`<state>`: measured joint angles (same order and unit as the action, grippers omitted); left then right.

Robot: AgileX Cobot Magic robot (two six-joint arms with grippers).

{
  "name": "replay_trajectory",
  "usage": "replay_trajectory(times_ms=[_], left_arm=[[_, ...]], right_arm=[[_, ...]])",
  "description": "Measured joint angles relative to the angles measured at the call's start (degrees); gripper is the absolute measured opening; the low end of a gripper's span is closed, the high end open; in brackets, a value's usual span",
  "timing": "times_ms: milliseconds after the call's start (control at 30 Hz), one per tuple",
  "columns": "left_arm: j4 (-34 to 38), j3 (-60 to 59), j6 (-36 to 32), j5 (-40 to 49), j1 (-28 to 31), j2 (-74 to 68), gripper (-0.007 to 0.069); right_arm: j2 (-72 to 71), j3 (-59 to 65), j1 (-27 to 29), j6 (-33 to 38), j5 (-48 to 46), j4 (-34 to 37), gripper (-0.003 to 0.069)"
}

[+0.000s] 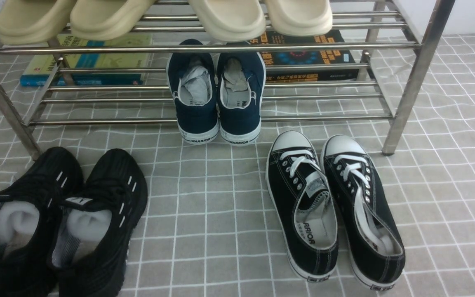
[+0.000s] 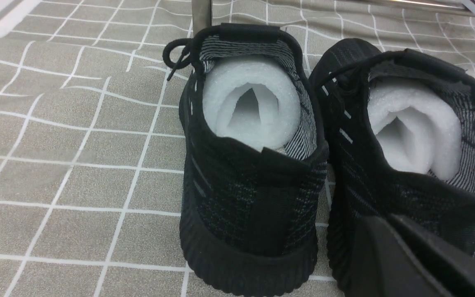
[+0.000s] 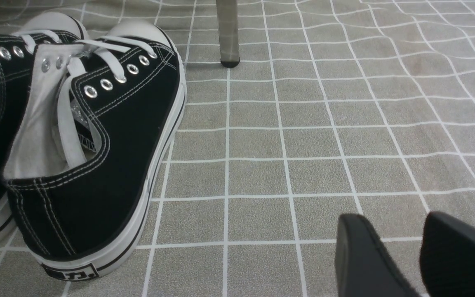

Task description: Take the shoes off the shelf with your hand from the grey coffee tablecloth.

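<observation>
Black mesh shoes (image 1: pixel 60 218) sitting on the grey coffee tablecloth (image 1: pixel 221 198), off the shelf (image 1: pixel 204 49), with your left gripper (image 2: pixel 419 260) right behind the heel.

You are looking at the pair standing side by side at the near left of the cloth, toes pointing toward the shelf's slanted left leg, white stuffing showing in both openings. In the left wrist view, your left gripper is sitting just behind the heel of one shoe, its dark fingers pressed together with nothing caught between them; whether they are touching the heel knit is hard to tell. Your right gripper (image 3: pixel 419 251) is hovering over bare cloth with its jaws parted, holding nothing, beside the black canvas pair (image 1: pixel 332 206). The navy pair (image 1: pixel 217 99) is resting on the shelf's lowest tubes.
</observation>
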<state>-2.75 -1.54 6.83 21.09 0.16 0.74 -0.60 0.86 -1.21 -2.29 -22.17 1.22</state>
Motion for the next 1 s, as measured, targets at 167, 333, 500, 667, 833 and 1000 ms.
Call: replay_trajectory(times_ms=[167, 333, 500, 667, 833, 1000], left_arm=[[0.0, 0.0, 0.0, 0.0, 0.0, 0.0, 0.0045], [0.0, 0.0, 0.0, 0.0, 0.0, 0.0, 0.0050], [0.0, 0.0, 0.0, 0.0, 0.0, 0.0, 0.0053], [0.0, 0.0, 0.0, 0.0, 0.0, 0.0, 0.0054], [0.0, 0.0, 0.0, 0.0, 0.0, 0.0, 0.0055], [-0.1, 0.0, 0.0, 0.0, 0.0, 0.0, 0.0059]], right_arm=[[0.0, 0.0, 0.0, 0.0, 0.0, 0.0, 0.0239], [0.0, 0.0, 0.0, 0.0, 0.0, 0.0, 0.0239], [0.0, 0.0, 0.0, 0.0, 0.0, 0.0, 0.0239], [0.0, 0.0, 0.0, 0.0, 0.0, 0.0, 0.0239], [0.0, 0.0, 0.0, 0.0, 0.0, 0.0, 0.0239], [0.0, 0.0, 0.0, 0.0, 0.0, 0.0, 0.0239]])
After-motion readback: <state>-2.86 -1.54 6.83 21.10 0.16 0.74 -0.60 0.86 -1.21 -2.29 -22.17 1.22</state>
